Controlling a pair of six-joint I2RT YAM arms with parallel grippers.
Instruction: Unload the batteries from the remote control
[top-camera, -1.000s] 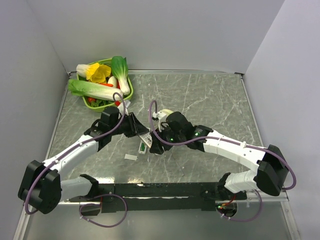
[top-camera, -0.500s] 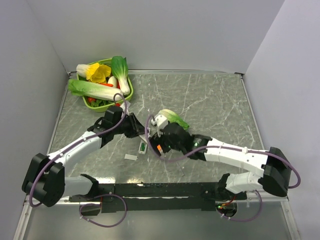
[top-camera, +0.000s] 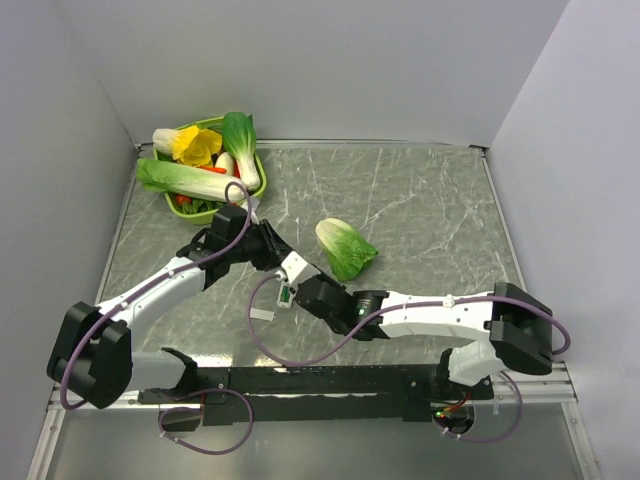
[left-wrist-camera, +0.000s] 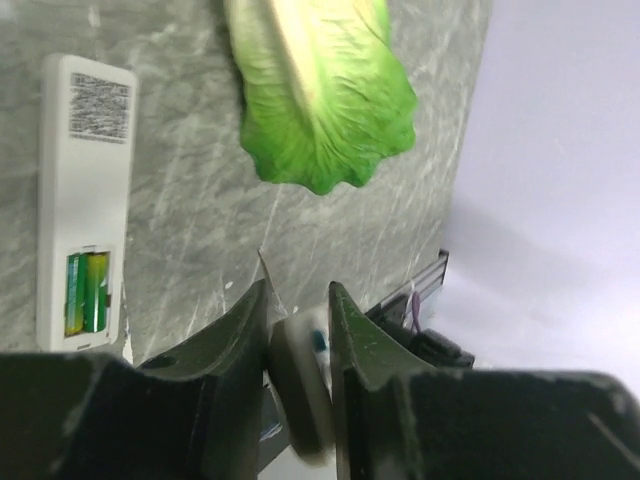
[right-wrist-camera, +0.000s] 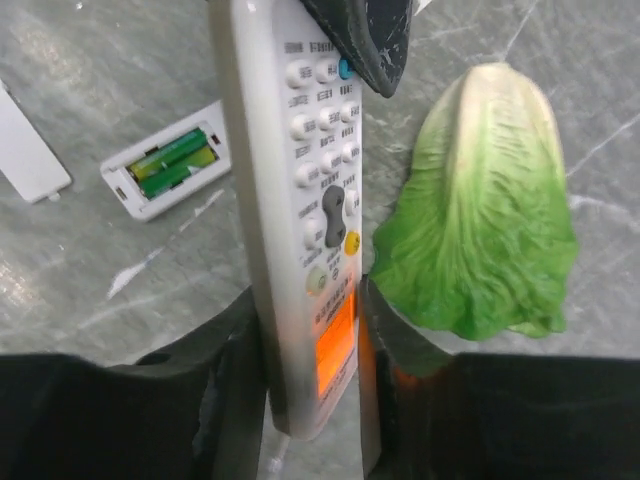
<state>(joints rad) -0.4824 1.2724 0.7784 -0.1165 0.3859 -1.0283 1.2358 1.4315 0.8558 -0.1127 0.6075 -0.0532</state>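
A white remote control (right-wrist-camera: 300, 180) with rows of buttons and an orange screen is held off the table between both grippers. My right gripper (right-wrist-camera: 310, 300) is shut on its screen end. My left gripper (left-wrist-camera: 298, 310) is shut on the other end (left-wrist-camera: 300, 390), and one of its fingers (right-wrist-camera: 365, 40) shows over the top buttons. In the top view the held remote (top-camera: 293, 266) spans the left gripper (top-camera: 282, 258) and the right gripper (top-camera: 303, 285). A second white remote (left-wrist-camera: 85, 190) lies back up on the table with green batteries (left-wrist-camera: 87, 292) in its open compartment.
A flat white cover panel (top-camera: 262, 314) lies just left of the lying remote (top-camera: 285, 296). A green cabbage (top-camera: 345, 248) rests on the marble table right of the grippers. A green basket (top-camera: 205, 124) of vegetables stands at the back left corner.
My right arm swung left and down, uncovering the cabbage. Its jaws opened wide and then closed on the remote's screen end. The left gripper kept its hold and shifted slightly.
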